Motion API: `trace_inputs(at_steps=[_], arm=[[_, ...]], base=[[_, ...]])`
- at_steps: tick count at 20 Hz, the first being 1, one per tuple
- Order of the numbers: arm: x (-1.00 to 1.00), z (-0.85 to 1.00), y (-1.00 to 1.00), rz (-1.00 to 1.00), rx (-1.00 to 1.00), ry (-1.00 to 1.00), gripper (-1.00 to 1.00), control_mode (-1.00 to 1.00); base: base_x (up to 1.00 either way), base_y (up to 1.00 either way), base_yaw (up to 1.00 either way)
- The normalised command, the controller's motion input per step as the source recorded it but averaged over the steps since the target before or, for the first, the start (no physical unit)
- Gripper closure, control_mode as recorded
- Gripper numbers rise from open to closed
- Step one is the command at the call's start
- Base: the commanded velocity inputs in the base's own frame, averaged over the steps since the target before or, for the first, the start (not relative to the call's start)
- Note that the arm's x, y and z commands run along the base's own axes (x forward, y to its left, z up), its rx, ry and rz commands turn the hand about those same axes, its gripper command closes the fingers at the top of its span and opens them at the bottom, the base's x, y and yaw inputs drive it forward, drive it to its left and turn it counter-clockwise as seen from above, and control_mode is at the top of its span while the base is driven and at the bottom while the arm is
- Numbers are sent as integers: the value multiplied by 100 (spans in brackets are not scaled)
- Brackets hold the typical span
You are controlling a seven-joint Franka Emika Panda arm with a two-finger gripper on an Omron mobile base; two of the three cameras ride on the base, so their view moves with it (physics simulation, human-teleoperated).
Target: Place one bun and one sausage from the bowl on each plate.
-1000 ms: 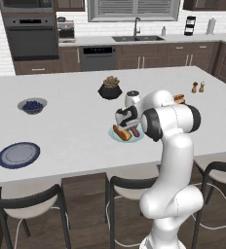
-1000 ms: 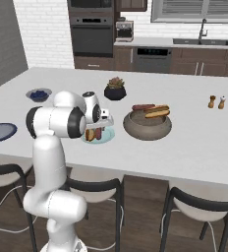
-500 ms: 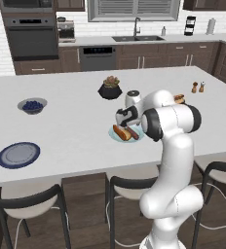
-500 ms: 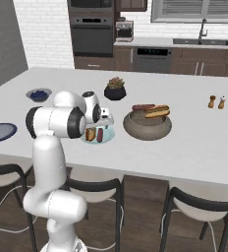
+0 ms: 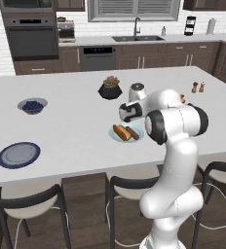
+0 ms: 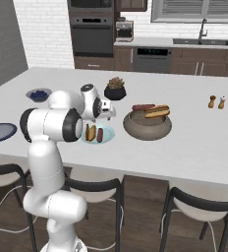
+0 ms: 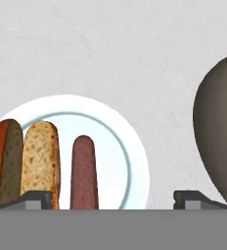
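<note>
The white surface (image 5: 76, 121) carries every item in the scene. The largest container on it is the brown-grey bowl (image 6: 148, 125), which holds a bun (image 6: 156, 112) and a sausage (image 6: 143, 107) lying across its top; in the hand view the bowl's dark wall (image 7: 218, 132) stands at the right edge. Just beside the bowl, toward the robot's left, sits the pale teal plate (image 6: 106, 136), which holds a bun (image 7: 39, 161) and a sausage (image 7: 83, 171) side by side and parallel, the bun split lengthwise with a browned crust on its outer side. The grey-blue plate with the dark blue rim (image 5: 18, 154) lies well apart, at the robot's far left near the surface's front edge, with nothing on it. A smaller grey bowl (image 5: 32, 105) of blue berries stands farther back on the left, and a black plant pot (image 5: 110, 89) with a plant in it stands behind the teal plate. Two small shakers (image 6: 217, 102) stand side by side at the right. The fingers (image 7: 37, 199) are spread wide apart with nothing between them, the left one above the teal plate and the right one just past its rim; their height above the surface probably is small, though no view confirms it.
</note>
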Motion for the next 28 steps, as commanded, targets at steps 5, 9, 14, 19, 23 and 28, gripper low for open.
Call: trace_inputs(at_steps=[5,9,14,19,23,28], arm=[[-15,70,-35,-25,1,-21,-100,-100],[-38,99,-34,-31,12,-33,-100,-100],[-39,96,-49,-35,20,-30,-100,-100],[-31,63,-76,-33,24,-23,-100,-100],[2,14,-88,-23,26,1,-100,-100],[17,0,-72,-4,24,12,-100,-100]], base=[[0,0,0],[0,0,0],[0,0,0],[0,0,0],[0,0,0],[0,0,0]])
